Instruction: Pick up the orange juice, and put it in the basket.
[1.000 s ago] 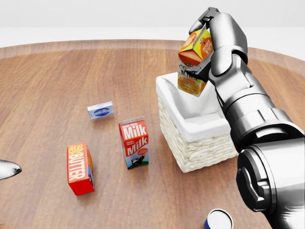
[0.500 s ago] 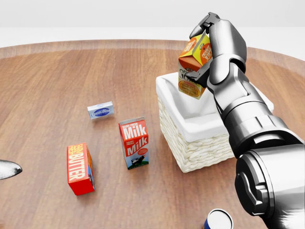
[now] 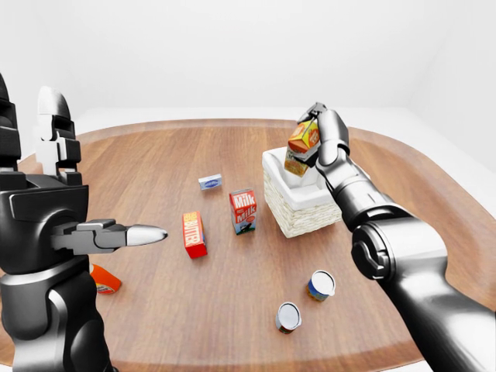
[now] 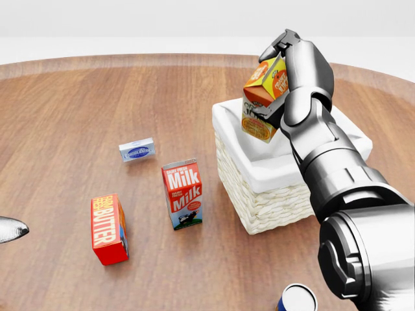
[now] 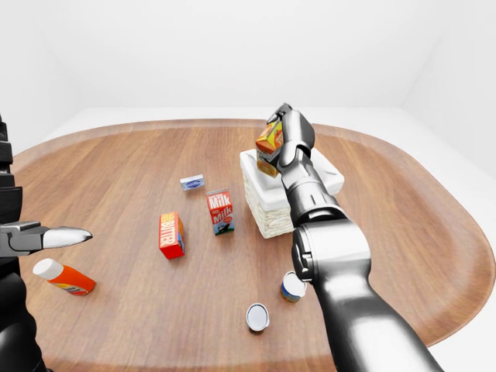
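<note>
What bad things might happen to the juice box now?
The orange juice carton hangs tilted in the right hand, above the basket's far-left corner. Let go now, it might clip the white rim and tumble onto the table. Pinched near its top, it might also slip early.

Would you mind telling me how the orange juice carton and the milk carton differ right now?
The orange juice is held in the right hand, above the basket; the milk stands on the table, untouched. The juice hangs tilted; the milk is upright. The juice is orange and yellow; the milk is red and white. Both are gable-topped cartons.
</note>
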Robot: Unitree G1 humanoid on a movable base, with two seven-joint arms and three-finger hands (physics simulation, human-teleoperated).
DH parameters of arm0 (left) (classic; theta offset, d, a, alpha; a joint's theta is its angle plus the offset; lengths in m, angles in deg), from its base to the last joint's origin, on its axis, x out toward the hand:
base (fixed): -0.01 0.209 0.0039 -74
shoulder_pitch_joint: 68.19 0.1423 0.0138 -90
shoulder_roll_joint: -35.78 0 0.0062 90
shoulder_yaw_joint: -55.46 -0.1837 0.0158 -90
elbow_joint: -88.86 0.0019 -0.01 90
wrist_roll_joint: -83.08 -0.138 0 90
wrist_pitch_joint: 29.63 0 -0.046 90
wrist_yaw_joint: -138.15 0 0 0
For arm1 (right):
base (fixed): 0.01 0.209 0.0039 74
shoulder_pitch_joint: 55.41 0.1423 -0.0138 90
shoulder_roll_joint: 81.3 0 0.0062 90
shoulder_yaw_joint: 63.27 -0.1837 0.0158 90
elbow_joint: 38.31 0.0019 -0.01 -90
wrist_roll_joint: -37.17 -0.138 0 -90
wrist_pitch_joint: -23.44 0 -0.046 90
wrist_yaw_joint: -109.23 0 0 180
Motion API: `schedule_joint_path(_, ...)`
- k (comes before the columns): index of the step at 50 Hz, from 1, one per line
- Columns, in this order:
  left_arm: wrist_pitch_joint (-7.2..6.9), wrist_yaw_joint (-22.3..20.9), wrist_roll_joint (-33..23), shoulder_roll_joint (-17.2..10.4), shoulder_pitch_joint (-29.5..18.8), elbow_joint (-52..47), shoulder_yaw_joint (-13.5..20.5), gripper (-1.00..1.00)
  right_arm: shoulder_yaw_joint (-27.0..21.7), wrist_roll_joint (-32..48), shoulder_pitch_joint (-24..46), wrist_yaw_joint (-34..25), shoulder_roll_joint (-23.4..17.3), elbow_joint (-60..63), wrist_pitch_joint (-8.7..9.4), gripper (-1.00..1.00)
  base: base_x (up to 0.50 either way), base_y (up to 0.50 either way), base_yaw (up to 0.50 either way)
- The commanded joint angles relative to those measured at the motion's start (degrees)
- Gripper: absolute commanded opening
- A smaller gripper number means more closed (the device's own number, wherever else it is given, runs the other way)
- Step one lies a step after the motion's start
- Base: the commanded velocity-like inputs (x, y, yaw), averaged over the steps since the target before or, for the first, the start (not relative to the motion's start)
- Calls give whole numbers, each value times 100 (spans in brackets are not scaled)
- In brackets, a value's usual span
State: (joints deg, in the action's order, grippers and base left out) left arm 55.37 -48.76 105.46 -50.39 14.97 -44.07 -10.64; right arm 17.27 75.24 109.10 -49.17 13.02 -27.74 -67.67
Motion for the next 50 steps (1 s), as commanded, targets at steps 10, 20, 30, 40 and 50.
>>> schedule_joint_path(10, 0, 8, 7, 0, 3, 4, 1, 100, -63, 149, -90, 253, 13, 53, -55, -100, 0, 0, 0)
schedule_joint_path(20, 0, 12, 21, -3, 5, -13, 10, 100, -82, 154, -163, 294, 52, 50, -60, -100, 0, 0, 0)
schedule_joint_path(30, 0, 5, 20, -7, 5, -2, 6, 100, -101, 135, -234, 344, 86, 47, -67, -100, 0, 0, 0)
schedule_joint_path(40, 0, 1, 4, -7, -2, 30, -4, 100, -110, 138, -310, 405, 117, 42, -105, -100, 0, 0, 0)
schedule_joint_path(50, 0, 5, 14, -6, 1, 20, 0, 100, -122, 163, -372, 444, 119, 37, -136, -100, 0, 0, 0)
